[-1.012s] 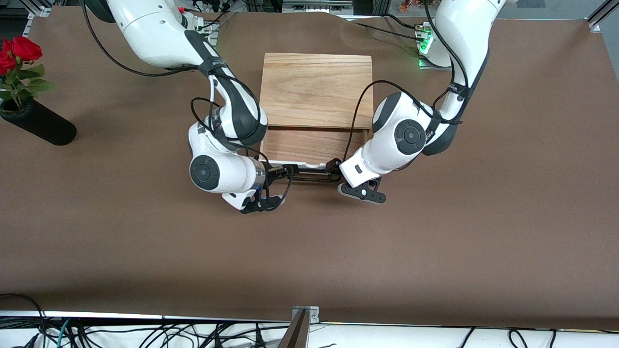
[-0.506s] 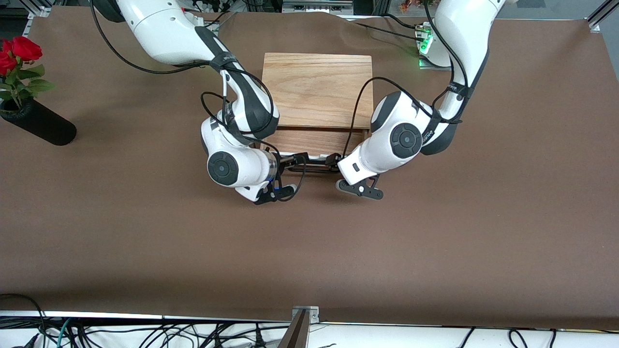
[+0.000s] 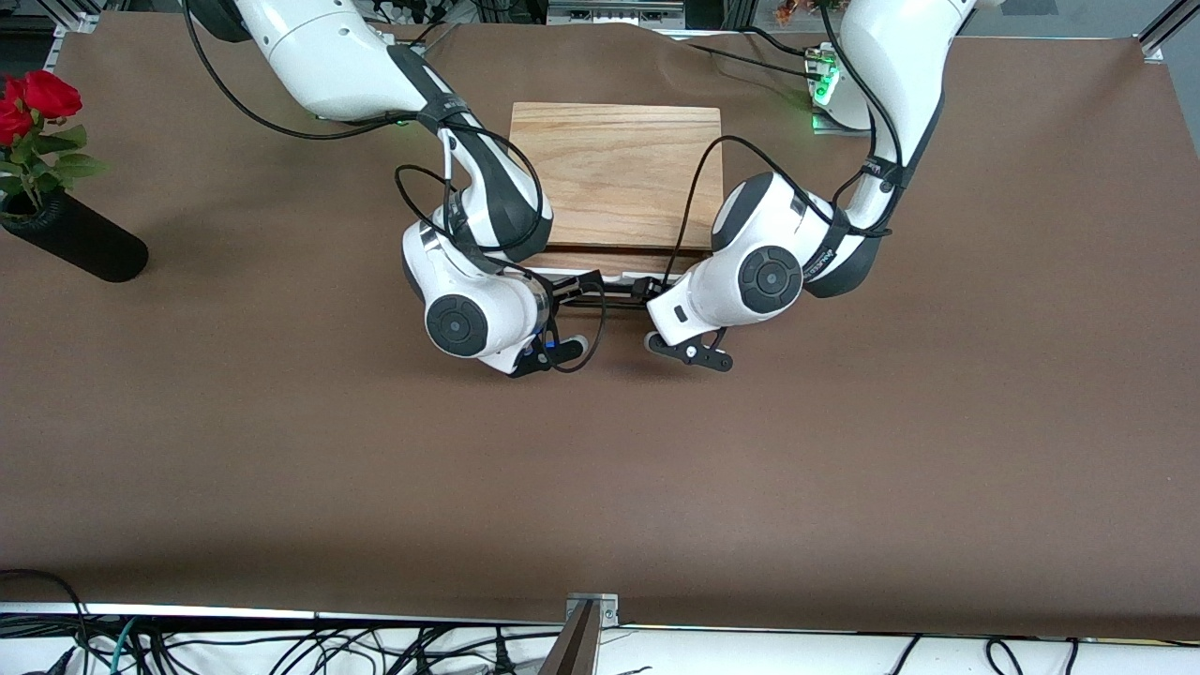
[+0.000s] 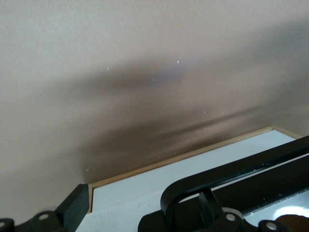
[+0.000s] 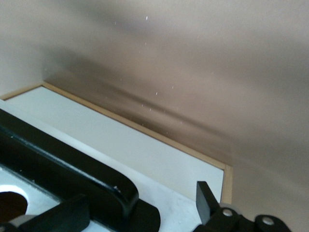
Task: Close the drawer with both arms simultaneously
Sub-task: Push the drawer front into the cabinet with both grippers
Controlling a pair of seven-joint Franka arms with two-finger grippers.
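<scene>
The light oak box point(image 3: 614, 169) stands mid-table. Its drawer point(image 3: 609, 258) is almost fully in; only a thin wooden strip and the white front panel point(image 3: 619, 278) show, with the black bar handle point(image 3: 609, 296) in front. My right gripper point(image 3: 577, 284) is open at the handle's end toward the right arm, against the white panel point(image 5: 120, 135), one finger on each side of the handle's bend point(image 5: 72, 169). My left gripper point(image 3: 647, 289) is open at the handle's end toward the left arm, straddling the handle's bend point(image 4: 231, 179) against the panel point(image 4: 145, 188).
A black vase point(image 3: 84, 246) with red roses point(image 3: 33, 98) stands at the right arm's end of the table. A box with green lights point(image 3: 825, 89) sits by the left arm's base. The brown table point(image 3: 600, 469) lies bare nearer the front camera.
Both grippers have moved toward the box with the drawer front. The drawer has slid in, and much less of its wooden floor shows now.
</scene>
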